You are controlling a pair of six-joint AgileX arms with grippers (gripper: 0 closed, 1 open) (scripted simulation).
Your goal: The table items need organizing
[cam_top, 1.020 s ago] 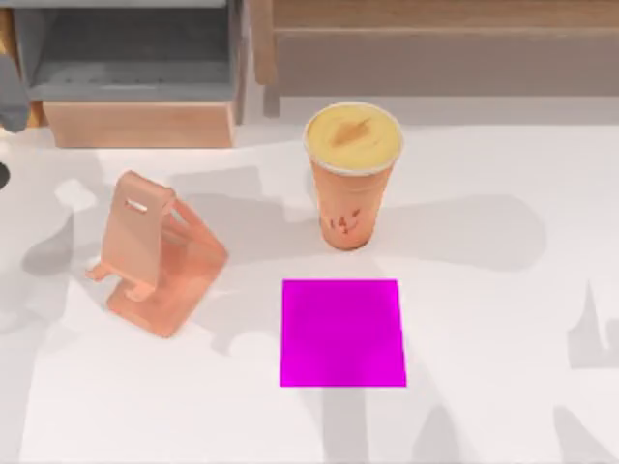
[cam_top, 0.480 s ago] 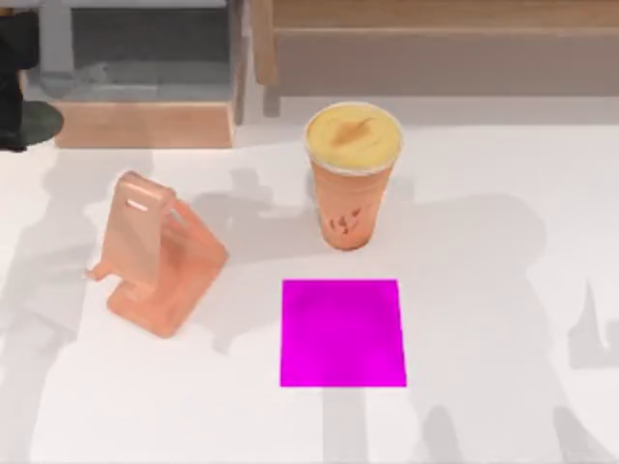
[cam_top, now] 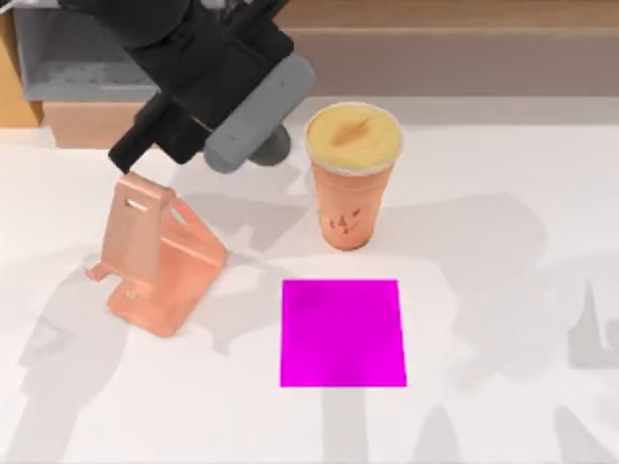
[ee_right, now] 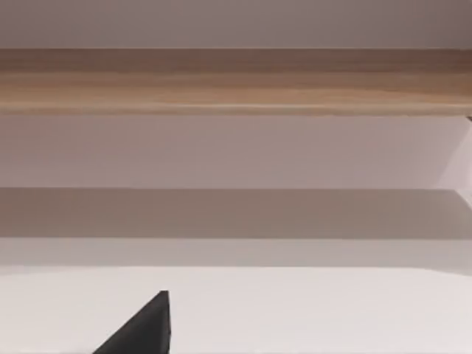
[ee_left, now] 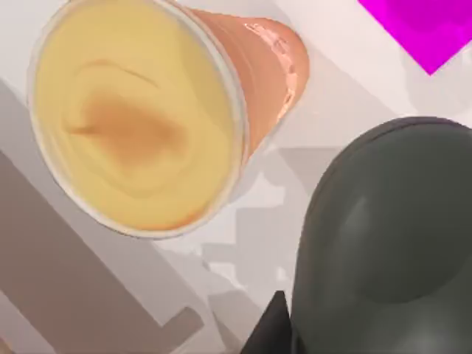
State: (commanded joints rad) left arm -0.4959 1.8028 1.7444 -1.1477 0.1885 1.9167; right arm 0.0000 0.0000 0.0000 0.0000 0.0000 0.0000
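Observation:
My left gripper (cam_top: pixel 221 108) reaches in from the back left, shut on a dark grey oval mouse (cam_top: pixel 259 114), and holds it above the white table (cam_top: pixel 503 319). The mouse hangs just left of the tall orange cup (cam_top: pixel 350 174) with its yellowish lid, and above and right of the stand's top. In the left wrist view the mouse (ee_left: pixel 383 243) looms close beside the cup (ee_left: pixel 147 118), which stands upright. A black fingertip (ee_right: pixel 140 330) of my right gripper juts into the right wrist view, over bare tabletop facing a wooden ledge.
A peach phone stand (cam_top: pixel 155 256) sits at the left. A magenta square mat (cam_top: pixel 342 333) lies flat in front of the cup. A grey open box (cam_top: pixel 97 68) and a wooden shelf (cam_top: pixel 445 43) line the back edge.
My left arm has swung in from the far left edge with the mouse, and now hovers between the stand and the cup. Cup, stand and mat have not moved.

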